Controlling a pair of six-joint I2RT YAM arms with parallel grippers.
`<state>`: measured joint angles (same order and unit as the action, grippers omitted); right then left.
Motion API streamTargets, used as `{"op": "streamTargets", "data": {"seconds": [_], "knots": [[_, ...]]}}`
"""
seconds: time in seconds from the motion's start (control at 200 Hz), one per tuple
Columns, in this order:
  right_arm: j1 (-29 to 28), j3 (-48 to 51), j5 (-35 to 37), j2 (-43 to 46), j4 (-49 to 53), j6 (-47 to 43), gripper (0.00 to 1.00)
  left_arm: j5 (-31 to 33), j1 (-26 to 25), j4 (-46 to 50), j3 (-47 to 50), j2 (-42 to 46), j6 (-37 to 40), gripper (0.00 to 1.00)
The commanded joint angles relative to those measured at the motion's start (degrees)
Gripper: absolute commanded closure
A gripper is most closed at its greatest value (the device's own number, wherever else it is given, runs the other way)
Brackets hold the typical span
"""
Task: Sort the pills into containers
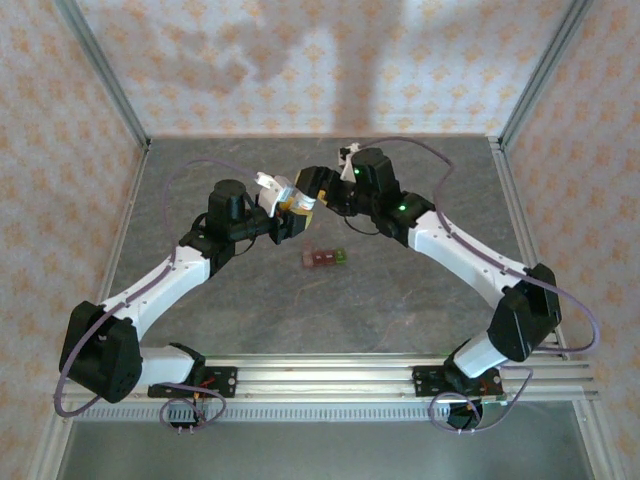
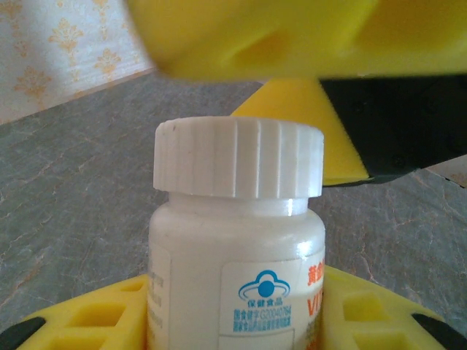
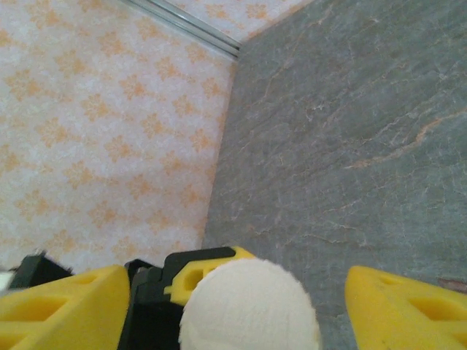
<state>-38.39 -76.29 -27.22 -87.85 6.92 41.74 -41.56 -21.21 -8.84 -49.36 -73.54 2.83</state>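
Above the tabletop (image 1: 400,310), your left gripper (image 1: 284,200) clamps the bottle (image 2: 233,277), your right gripper (image 3: 237,306) spread around its cap (image 2: 238,157), containers (image 1: 325,257) nearby

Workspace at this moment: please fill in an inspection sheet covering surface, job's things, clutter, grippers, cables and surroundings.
Surface: grey stone-patterned tabletop, no spills seen.
Job's things: reddish-brown strip of joined containers with a green end lies on the tabletop, untouched; white plastic pill bottle with ribbed white cap is held off the tabletop beyond it.
Clutter: nothing seen.
Grippers: left gripper has its fingers shut on the bottle's body; right gripper has its fingers open either side of the cap, gaps showing.
Cables: purple cables loop along both arms, clear of the strip.
Surroundings: orange-patterned white walls, aluminium frame posts.
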Motion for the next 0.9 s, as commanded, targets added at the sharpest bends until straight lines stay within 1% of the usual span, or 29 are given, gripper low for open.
{"op": "streamTargets", "data": {"seconds": [0.0, 0.04, 0.125, 0.19, 0.24, 0.32, 0.36, 0.445, 0.48, 0.601, 0.626, 0.686, 0.781, 0.896], "knots": [[-0.43, -2.33, 1.36, -1.69, 0.75, 1.04, 0.3, -0.01, 0.56, -2.07, -0.39, 1.14, -0.61, 1.0], [-0.46, -2.44, 1.03, -1.92, 0.54, 0.91, 0.35, -0.01, 0.56, -1.84, -0.52, 1.21, -0.55, 1.0], [-0.46, -1.99, 0.71, -1.81, 0.65, -0.03, 0.51, 0.12, 0.56, -1.53, -0.59, 1.47, -0.31, 1.0], [-0.37, -1.43, -0.43, -1.27, 0.21, -2.33, 0.57, 0.16, 0.56, -1.7, -0.44, 1.73, -0.45, 1.0], [0.01, -1.33, -2.66, -1.14, 0.12, -5.53, 0.58, 0.13, 0.56, -1.79, -0.53, 1.82, -0.52, 1.0], [1.97, -1.22, -11.05, -1.43, 0.12, -13.78, 0.58, -0.13, 0.62, -1.53, -0.79, 1.91, -0.58, 1.0], [3.08, -0.54, -13.83, -1.22, 0.02, -16.81, 0.57, -0.26, 0.65, -1.24, -0.94, 2.08, -0.63, 1.0], [5.77, 1.01, -18.48, -1.09, -1.1, -17.8, 0.57, -0.2, 0.75, -1.25, -0.91, 2.64, -0.66, 1.0], [6.25, 1.43, -19.24, -0.85, -1.58, -17.66, 0.57, -0.13, 0.73, -1.2, -0.89, 2.85, -0.71, 1.0], [6.44, 2.66, -19.3, -0.22, -3.46, -16.49, 0.53, -0.2, 0.82, -1.7, -0.52, 3.31, -0.97, 1.0], [6.46, 2.73, -19.24, -0.23, -3.52, -16.19, 0.5, -0.19, 0.82, -1.71, -0.47, 3.36, -1.03, 1.0], [6.49, 3.41, -18.79, 0.03, -4.27, -15.13, 0.4, -0.19, 0.82, -2.01, -0.23, 3.36, -1.16, 1.0], [6.44, 4.79, -15.81, 1.37, -4.3, -13.69, 0.27, -0.17, 0.82, -2.27, 0.01, 3.31, -1.26, 1.0], [6.46, 7.24, -12.82, 4.09, -3.88, -11.91, 0.22, -0.1, 0.82, -2.57, 0.29, 3.16, -1.28, 1.0]]}}
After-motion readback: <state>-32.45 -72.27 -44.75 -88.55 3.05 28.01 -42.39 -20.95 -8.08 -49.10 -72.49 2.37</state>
